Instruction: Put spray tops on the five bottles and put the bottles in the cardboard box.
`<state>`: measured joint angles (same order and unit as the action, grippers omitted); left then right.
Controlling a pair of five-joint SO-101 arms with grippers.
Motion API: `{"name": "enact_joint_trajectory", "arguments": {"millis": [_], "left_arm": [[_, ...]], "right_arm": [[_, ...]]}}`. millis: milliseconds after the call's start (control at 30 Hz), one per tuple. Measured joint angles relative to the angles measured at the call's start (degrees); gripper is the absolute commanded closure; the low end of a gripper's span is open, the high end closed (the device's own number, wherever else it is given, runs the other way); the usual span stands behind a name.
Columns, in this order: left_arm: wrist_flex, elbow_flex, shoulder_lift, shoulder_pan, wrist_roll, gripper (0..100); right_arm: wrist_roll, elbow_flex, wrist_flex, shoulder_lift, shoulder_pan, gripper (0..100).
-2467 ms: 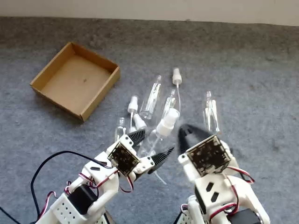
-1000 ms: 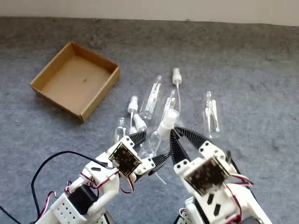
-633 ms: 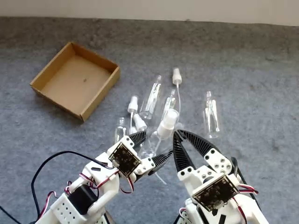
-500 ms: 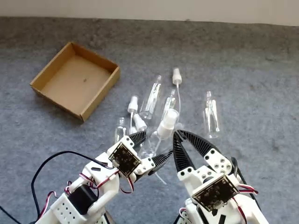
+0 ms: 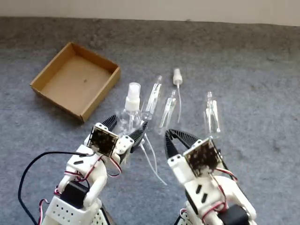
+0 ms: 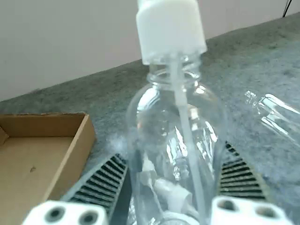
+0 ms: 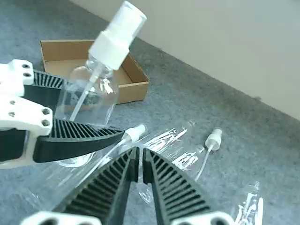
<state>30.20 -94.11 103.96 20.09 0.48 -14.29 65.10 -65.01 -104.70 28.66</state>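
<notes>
As jaws grip it, bottle (image 5: 129, 115) stands upright.

The high camera looked steeply down on the table (image 5: 262, 61) from above and behind both arms, far enough off to take in the whole cardboard box (image 5: 75, 80). The left wrist camera sat right behind the left pincer (image 6: 171, 180), very near the capped bottle (image 6: 176, 131), facing low across the table with a corner of the cardboard box beyond. The right wrist camera looked over the right pincer (image 7: 139, 154) from farther back at that same bottle with the box behind it, so all three views shared box and bottle.
</notes>
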Motion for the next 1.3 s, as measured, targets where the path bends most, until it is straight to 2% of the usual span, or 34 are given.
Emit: {"name": "enact_joint_trajectory", "arguments": {"millis": [67, 233, 433, 667, 933, 1133, 1300], "left_arm": [[0.00, 2.73, 0.00, -0.18, 0.00, 87], [0.00, 9.14, 0.09, -0.62, 0.00, 87], [0.00, 13.36, -0.26, -0.53, 0.00, 87], [-0.44, 20.66, -16.09, -0.62, 0.00, 87], [-19.25, 22.95, -34.11, -0.79, 0.00, 87], [-33.67, 22.95, -46.51, -0.79, 0.00, 87], [-47.91, 22.95, -57.49, -0.70, 0.00, 87]], "right_arm": [[2.46, 3.60, 2.81, 0.00, 0.00, 98.8], [2.64, 12.31, 10.11, 0.00, 0.00, 98.8], [2.64, 22.51, 23.56, 0.00, 0.09, 98.8], [2.64, 29.01, 27.78, 0.00, 0.09, 98.8], [2.81, 29.19, 27.78, 0.00, 0.09, 98.8], [14.07, 29.19, 29.01, 0.00, 0.09, 98.8], [15.82, 29.19, 29.36, 0.00, 0.09, 98.8]]}}
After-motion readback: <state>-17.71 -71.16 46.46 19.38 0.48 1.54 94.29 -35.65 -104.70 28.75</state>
